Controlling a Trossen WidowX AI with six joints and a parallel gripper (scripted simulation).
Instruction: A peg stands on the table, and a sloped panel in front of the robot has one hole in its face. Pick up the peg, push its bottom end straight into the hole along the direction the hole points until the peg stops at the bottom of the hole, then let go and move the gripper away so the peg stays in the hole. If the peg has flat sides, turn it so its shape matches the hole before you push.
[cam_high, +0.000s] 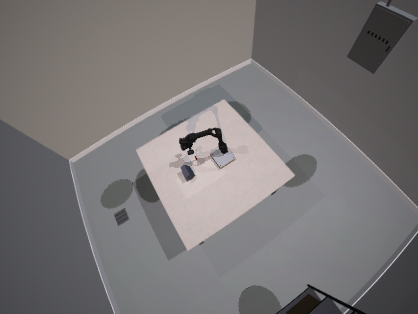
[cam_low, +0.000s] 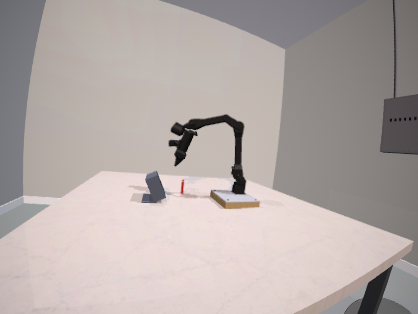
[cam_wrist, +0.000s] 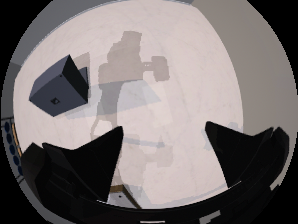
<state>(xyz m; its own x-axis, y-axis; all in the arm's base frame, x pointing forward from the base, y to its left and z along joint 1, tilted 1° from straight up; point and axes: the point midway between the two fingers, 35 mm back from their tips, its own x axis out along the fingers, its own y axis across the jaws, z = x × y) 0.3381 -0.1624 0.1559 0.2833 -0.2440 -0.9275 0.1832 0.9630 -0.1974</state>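
A thin red peg (cam_high: 196, 158) (cam_low: 182, 187) stands upright on the table, between the sloped panel and the robot's base. I cannot make it out in the wrist view. The dark blue-grey sloped panel (cam_high: 188, 173) (cam_low: 155, 186) (cam_wrist: 46, 95) stands on the table. A small, square-looking hole (cam_wrist: 55, 101) shows in its face in the wrist view. My gripper (cam_high: 191, 152) (cam_low: 177, 164) (cam_wrist: 166, 128) is open and empty. It hangs above the table, pointing down at a slant, higher than the peg's top and beyond the peg in the exterior view.
The arm's base plate (cam_high: 222, 159) (cam_low: 235, 198), white with a wooden edge, sits on the table (cam_high: 240, 185) (cam_low: 210, 250) (cam_wrist: 190, 100). The arm arches high from it. Shadows of the arm fall across the table top in the wrist view.
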